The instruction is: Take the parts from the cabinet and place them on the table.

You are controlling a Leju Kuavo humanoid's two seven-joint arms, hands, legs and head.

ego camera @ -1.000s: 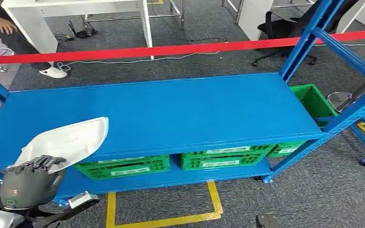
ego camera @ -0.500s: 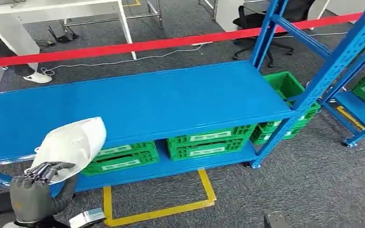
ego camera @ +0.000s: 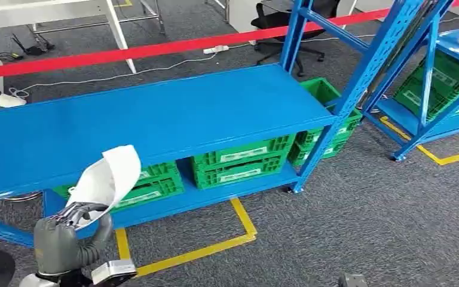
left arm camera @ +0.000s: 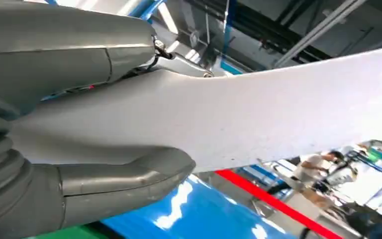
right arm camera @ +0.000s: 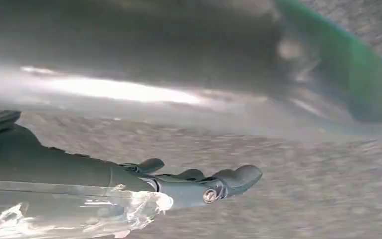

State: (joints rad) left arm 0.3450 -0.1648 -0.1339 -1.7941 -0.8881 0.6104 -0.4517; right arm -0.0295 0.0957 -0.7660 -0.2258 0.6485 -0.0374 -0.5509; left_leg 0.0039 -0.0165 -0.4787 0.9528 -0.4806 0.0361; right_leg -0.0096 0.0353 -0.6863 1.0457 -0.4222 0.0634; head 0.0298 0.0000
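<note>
Behind left hand [ego camera: 66, 236], part [ego camera: 104, 179] half-hidden.

Left hand [left arm camera: 74, 124]: we see its grey thumb [left arm camera: 129, 177] on one side and a grey finger [left arm camera: 69, 50] on the other, pressing on a white part.
White part [left arm camera: 258, 114]: a wide, smooth, slightly curved sheet, running from the hand across the picture.
Blue shelf [left arm camera: 194, 214]: glossy, with light reflections, behind the part.
Red tape [left arm camera: 273, 201]: it runs beyond the shelf.
Background: a person [left arm camera: 318, 167], blurred.
</note>
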